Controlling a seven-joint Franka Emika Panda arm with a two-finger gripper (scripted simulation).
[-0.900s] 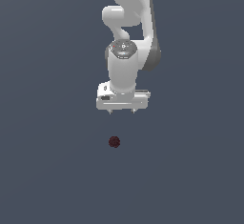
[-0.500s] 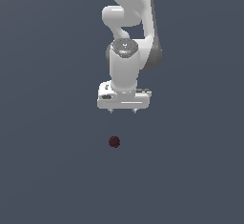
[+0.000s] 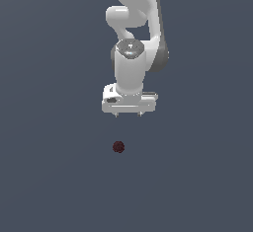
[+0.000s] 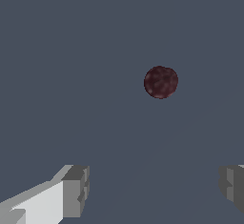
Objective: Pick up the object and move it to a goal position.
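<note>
The object is a tiny dark red, bumpy, speckled ball (image 3: pixel 118 147) lying on the flat grey floor. In the exterior view my white gripper (image 3: pixel 128 114) hangs above the floor, pointing down, with the ball a little below it in the picture and slightly toward the exterior view's left. Its two short fingertips are spread apart with nothing between them. In the wrist view the ball (image 4: pixel 161 82) lies ahead of the gripper (image 4: pixel 155 189), clear of both fingers (image 4: pixel 76 190).
A plain dark grey floor (image 3: pixel 49 176) fills both views. No other objects, containers or edges show.
The gripper has hardly moved, only a touch toward the exterior view's right. The ball has not moved.
</note>
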